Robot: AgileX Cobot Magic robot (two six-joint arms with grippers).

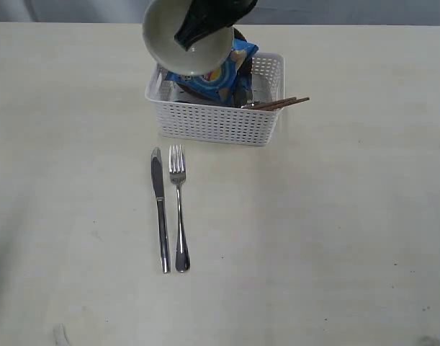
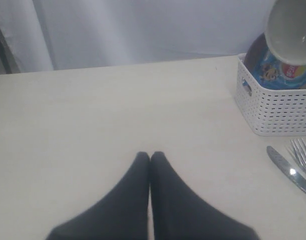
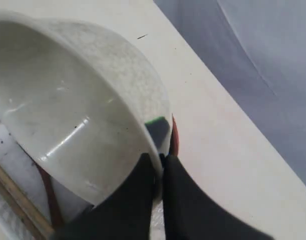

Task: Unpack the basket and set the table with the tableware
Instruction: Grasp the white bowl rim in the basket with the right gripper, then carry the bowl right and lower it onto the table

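Knife (image 1: pixel 160 216) beside fork (image 1: pixel 180 216), bowl (image 1: pixel 162 36) in right fingers (image 3: pixel 137 200), blue bag (image 1: pixel 209 83) (print unreadable)

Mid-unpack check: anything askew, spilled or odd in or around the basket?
Nothing spilled. The bowl hangs steeply tilted above the basket, pinched at its rim by the right fingers. The chopsticks jut out over the basket's rim, and a blue chip bag sits inside. Knife and fork lie straight.
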